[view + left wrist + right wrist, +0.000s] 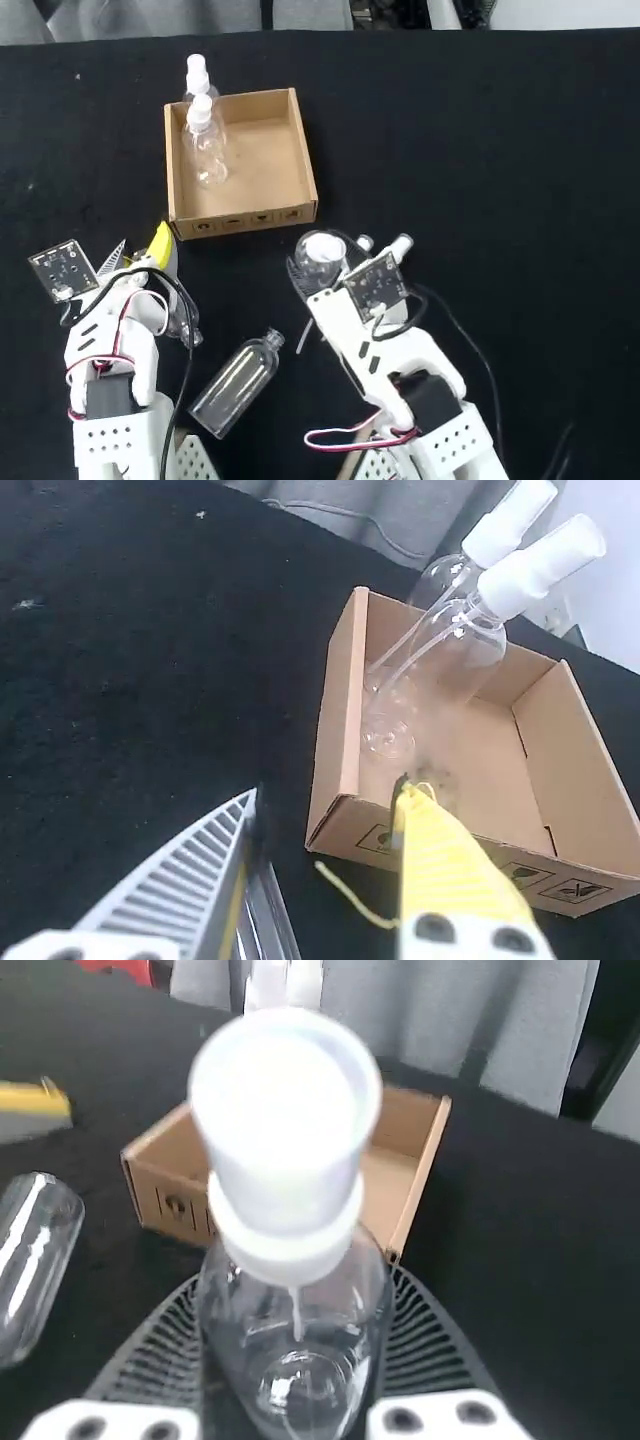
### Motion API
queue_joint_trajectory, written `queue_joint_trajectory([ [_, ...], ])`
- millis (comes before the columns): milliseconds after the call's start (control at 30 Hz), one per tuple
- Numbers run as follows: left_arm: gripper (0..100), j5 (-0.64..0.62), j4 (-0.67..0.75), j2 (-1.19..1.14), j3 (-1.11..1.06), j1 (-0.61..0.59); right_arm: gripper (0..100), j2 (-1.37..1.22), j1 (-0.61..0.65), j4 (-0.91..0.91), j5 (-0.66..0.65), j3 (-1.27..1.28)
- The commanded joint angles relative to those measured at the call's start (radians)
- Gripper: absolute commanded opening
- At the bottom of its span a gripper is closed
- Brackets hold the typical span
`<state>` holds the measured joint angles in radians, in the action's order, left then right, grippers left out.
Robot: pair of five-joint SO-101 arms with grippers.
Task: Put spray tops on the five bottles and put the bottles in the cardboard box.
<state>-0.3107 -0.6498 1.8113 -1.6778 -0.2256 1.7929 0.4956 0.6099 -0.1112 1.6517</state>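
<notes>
clamped around an upright spray-topped bottle (290,1290) at the right gripper (300,1360), the cardboard box (305,160) just ahead. spread wide and empty at the left gripper (137,250), tips just short of the box's near corner, with a capped bottle (208,150) inside and a second capped bottle (198,70) leaning at the far wall. lying on the table (500,150) behind both grippers, between the arms: an uncapped bottle (235,380).

High view down over table (520,150); both wrist views low, close, facing shared cardboard box (338,740)
</notes>
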Motion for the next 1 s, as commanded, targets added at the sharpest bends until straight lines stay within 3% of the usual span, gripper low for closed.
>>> queue_joint_trajectory([
  [0,21,0.008,-0.002,0.005,-0.024,-0.008,3.9,0.091,-0.023,0.003,-0.014,-0.116],
  [600,21,0.008,-0.002,0.002,-0.024,-0.005,3.9,0.07,0.092,0.003,-0.061,-0.318],
  [967,21,0.008,-0.002,0.002,-0.024,-0.012,4.0,-0.332,0.098,-0.041,-0.054,-0.57],
])
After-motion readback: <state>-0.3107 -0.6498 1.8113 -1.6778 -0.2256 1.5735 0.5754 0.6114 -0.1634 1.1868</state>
